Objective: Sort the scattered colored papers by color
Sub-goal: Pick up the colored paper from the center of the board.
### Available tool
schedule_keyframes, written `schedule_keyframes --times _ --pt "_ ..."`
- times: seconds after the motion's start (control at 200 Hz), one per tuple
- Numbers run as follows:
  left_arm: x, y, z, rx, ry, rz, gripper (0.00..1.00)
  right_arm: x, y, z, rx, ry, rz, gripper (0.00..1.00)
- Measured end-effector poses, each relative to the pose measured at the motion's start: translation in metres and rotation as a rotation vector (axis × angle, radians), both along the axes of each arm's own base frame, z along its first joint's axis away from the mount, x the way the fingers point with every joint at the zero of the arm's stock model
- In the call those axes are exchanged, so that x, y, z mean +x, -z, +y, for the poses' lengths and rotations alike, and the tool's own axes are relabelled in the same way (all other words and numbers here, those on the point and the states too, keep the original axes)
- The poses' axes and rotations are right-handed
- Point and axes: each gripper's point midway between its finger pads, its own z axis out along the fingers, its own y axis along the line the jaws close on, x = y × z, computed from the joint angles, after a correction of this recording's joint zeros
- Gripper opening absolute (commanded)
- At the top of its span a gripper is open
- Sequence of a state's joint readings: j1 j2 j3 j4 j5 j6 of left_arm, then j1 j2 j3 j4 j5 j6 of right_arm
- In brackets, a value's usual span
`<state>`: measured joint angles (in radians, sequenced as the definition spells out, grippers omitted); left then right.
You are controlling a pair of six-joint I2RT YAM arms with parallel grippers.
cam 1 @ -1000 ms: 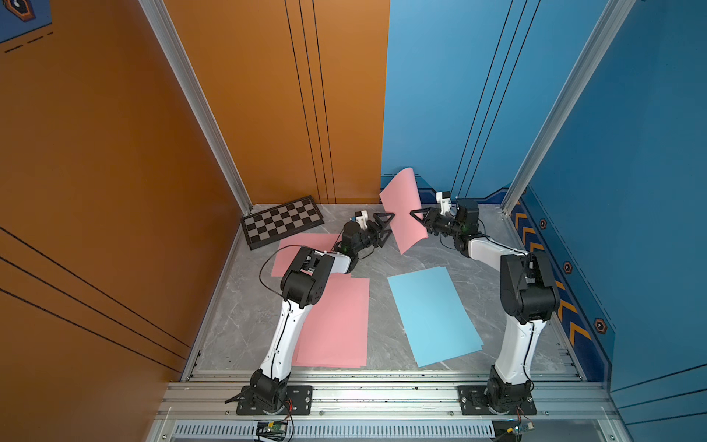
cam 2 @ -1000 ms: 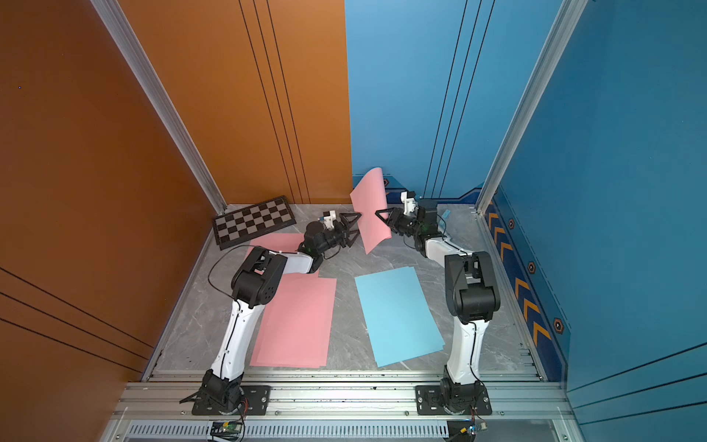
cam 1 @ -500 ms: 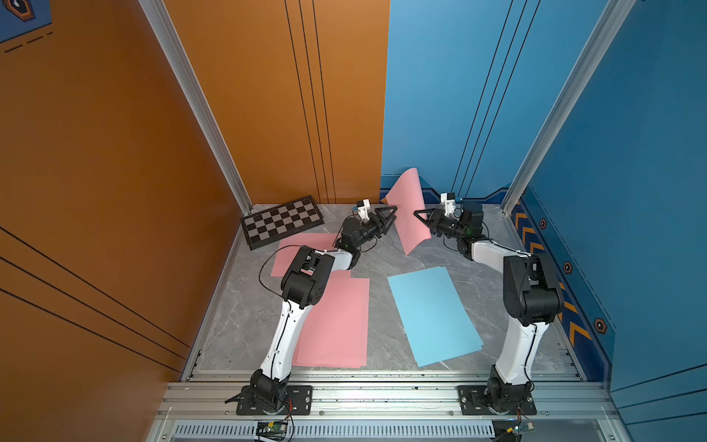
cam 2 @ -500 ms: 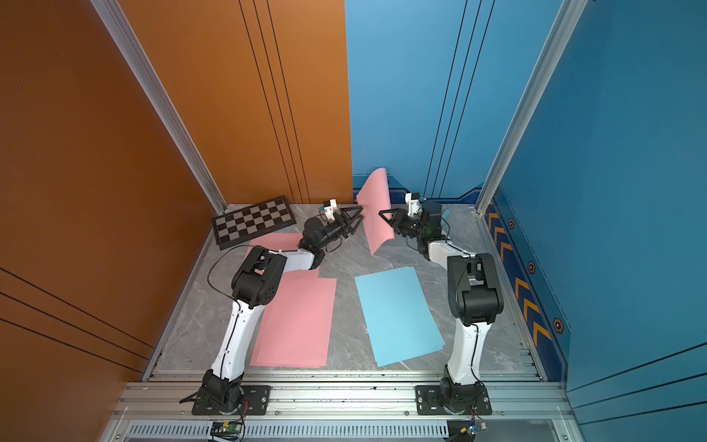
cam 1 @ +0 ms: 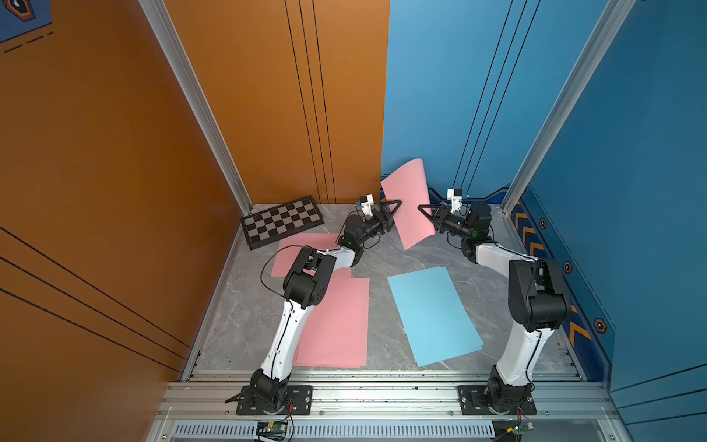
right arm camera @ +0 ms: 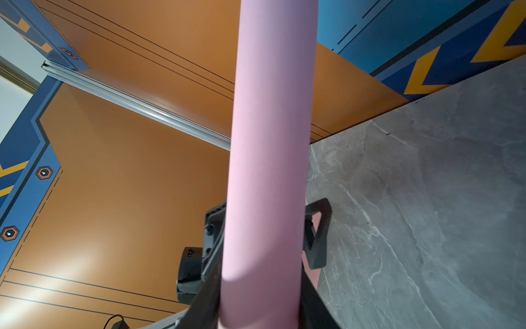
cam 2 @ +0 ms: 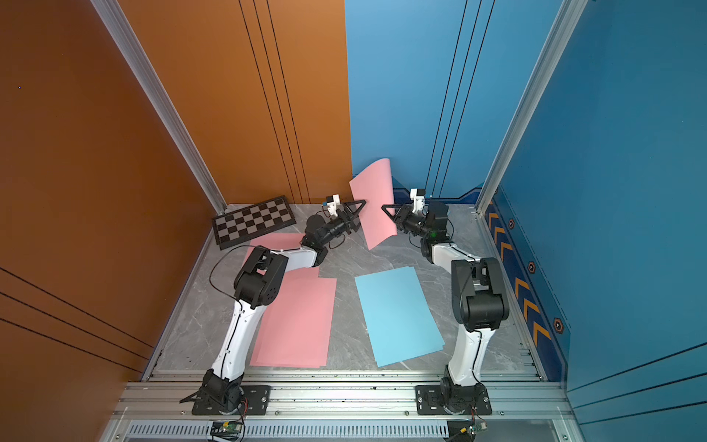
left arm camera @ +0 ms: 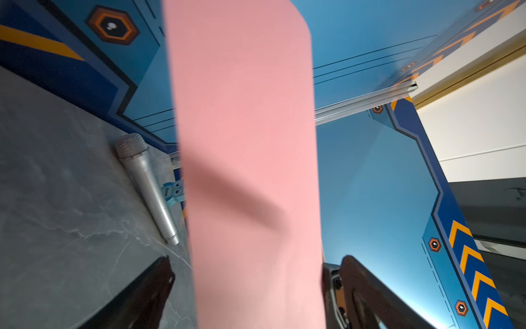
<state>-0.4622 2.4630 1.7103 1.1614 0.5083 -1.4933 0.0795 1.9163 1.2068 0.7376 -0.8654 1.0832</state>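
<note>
One black-and-grey checkered board (cam 1: 283, 222), rigid and matte, lies farthest left on the grey marble-patterned table (cam 1: 245, 306), by the orange wall. Near it one plain pink sheet (cam 1: 302, 248) lies flat, partly under the left arm. Closer to the arm bases, the flat pink sheets (cam 1: 336, 325) overlap in a loose pile; their offset edges show at least two, thin and smooth.

Next comes the left gripper (cam 1: 394, 216). In its wrist view its black fingers (left arm camera: 153, 287) stand wide apart on either side of the upright pink sheet (cam 1: 409, 206) without pinching it. That sheet stands on edge between the two arms, curled lengthwise and bowed at the top, in front of the blue back wall. Whether its lower end touches the table I cannot tell.

The right gripper (cam 1: 425, 216) meets the sheet from the other side. In its wrist view the dark fingers sit tight against the curled paper, clamped on it.

Right of the pink pile, well apart from it, the light-blue sheets (cam 1: 432, 313) lie flat and stacked, a second edge showing at the near corner.

At the foot of the back wall, the left wrist view shows a silver metal microphone (left arm camera: 148, 190) with a mesh head. Touching it is a small light-blue owl-faced piece (left arm camera: 172, 193) whose tiny lettering is too blurred to read
</note>
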Motion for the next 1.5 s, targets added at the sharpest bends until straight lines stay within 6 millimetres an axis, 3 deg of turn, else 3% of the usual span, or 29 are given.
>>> schedule_keyframes --times 0.14,0.285,0.44,0.551,0.731,0.801,0.906,1.106,1.156,1.306,1.501 --pt "-0.004 -0.007 -0.005 -0.005 0.020 -0.019 0.63 -0.001 0.002 -0.001 0.005 0.002 0.004 0.35" --pt "-0.006 0.006 -0.005 0.019 0.025 -0.004 0.46 0.000 0.003 -0.004 0.004 0.008 0.005 0.35" --pt "-0.005 0.027 0.002 0.046 0.014 0.036 0.35 0.001 0.005 -0.008 -0.008 0.015 0.001 0.35" --pt "-0.005 0.029 0.004 0.054 0.011 0.032 0.27 0.001 0.010 -0.008 -0.026 0.015 0.008 0.36" --pt "-0.007 0.024 0.004 0.061 0.017 0.008 0.00 -0.001 0.019 -0.008 -0.042 0.013 0.026 0.36" --pt "-0.009 0.019 0.003 0.067 0.024 -0.009 0.00 -0.001 0.019 -0.008 -0.044 0.013 0.026 0.39" --pt "-0.014 0.009 0.000 0.081 0.040 -0.037 0.00 -0.001 0.021 -0.009 -0.050 0.014 0.028 0.51" --pt "-0.033 -0.018 -0.002 0.206 0.071 -0.099 0.00 -0.001 0.035 -0.018 -0.085 0.033 0.056 0.86" --pt "-0.039 -0.027 -0.002 0.248 0.081 -0.114 0.00 -0.002 0.038 -0.023 -0.103 0.042 0.063 1.00" --pt "-0.059 -0.046 0.001 0.412 0.116 -0.177 0.00 -0.005 0.042 -0.037 -0.154 0.084 0.088 1.00" --pt "-0.077 -0.031 0.004 0.756 0.161 -0.201 0.00 -0.012 0.045 -0.059 -0.160 0.131 0.083 1.00"
